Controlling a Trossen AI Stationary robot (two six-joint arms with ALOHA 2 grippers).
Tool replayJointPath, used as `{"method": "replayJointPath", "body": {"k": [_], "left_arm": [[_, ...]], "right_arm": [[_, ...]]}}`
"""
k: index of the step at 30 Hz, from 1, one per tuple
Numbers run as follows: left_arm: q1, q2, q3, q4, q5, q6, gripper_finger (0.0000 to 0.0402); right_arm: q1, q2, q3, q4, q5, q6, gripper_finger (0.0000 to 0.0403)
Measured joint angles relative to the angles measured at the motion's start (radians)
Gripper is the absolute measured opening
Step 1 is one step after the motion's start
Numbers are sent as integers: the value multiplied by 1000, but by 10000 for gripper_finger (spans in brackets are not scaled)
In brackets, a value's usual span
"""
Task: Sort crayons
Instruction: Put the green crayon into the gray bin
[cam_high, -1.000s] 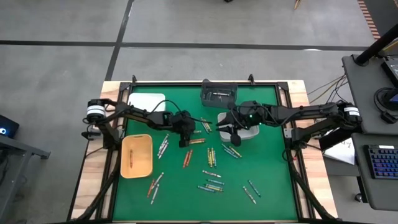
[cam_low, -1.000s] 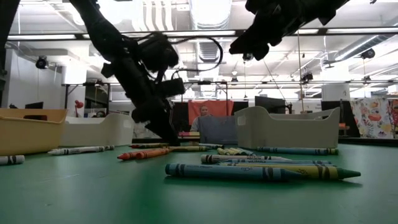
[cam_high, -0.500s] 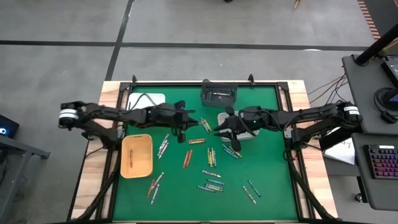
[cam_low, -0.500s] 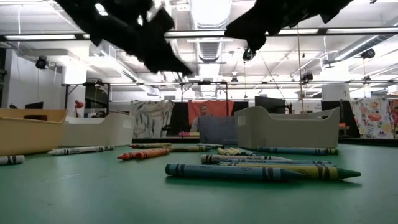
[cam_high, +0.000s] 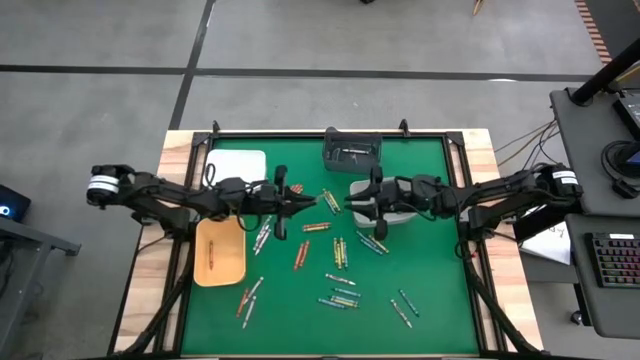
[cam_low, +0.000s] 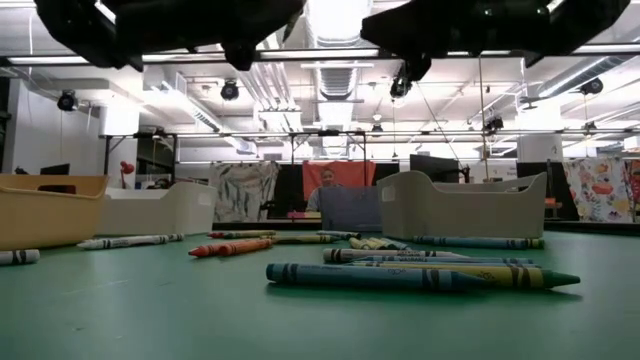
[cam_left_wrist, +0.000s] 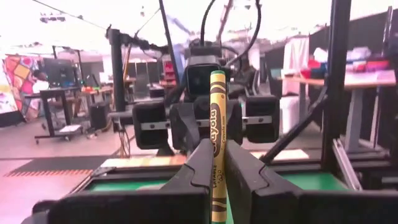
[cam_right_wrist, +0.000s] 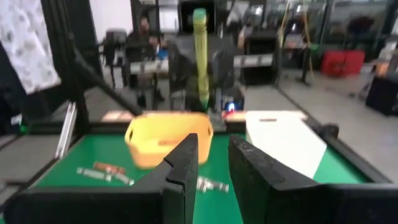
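Several crayons (cam_high: 340, 268) lie scattered on the green mat (cam_high: 430, 280); in the low view they lie in the foreground (cam_low: 410, 274). High above the mat's middle, my left gripper (cam_high: 303, 203) (cam_left_wrist: 217, 155) points level toward the table's right and is shut on a yellow-green crayon (cam_left_wrist: 217, 112). That crayon also shows in the right wrist view (cam_right_wrist: 200, 56). Facing it, my right gripper (cam_high: 352, 204) (cam_right_wrist: 213, 155) points level toward the table's left, open, with nothing between its fingers. My left gripper pinches the yellow-green crayon between its two fingers, on the lower half of the paper wrapper (cam_left_wrist: 217, 167). The fingers come level from the table's left side and lie across the crayon. The crayon stands upright, lifted clear of the mat.
A tan tray (cam_high: 220, 250) and a white tray (cam_high: 236, 163) sit at the mat's left. A dark grey bin (cam_high: 352, 152) stands at the far edge. A white bin (cam_high: 398, 214) lies under my right arm. People and furniture show in the room behind.
My left gripper has risen from the mat with the yellow-green crayon and tipped from pointing down to level, its arm drawing back toward the table's left edge. The crayon is lifted clear and now stands upright. My right gripper has also tipped up to level.
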Motion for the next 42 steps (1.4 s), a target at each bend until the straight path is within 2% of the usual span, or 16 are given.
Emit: {"method": "replayJointPath", "body": {"k": [8,15,21,29,34,39,42], "left_arm": [[-4,107,61,40,1,-13,0],[-18,175,105,68,9,-5,0],[-32,184,106,78,10,-10,0],[-31,183,106,76,-43,23,0],[-31,182,107,77,-100,39,0],[-35,196,126,84,-100,38,0],[-36,204,132,81,-97,37,0]], "right_arm": [[0,0,-4,110,4,0,79],[0,0,14,112,8,10,86],[0,3,16,110,23,26,117],[0,6,17,110,83,14,120],[0,18,43,114,70,21,121],[0,88,82,111,65,37,121],[0,133,116,115,22,41,121]]}}
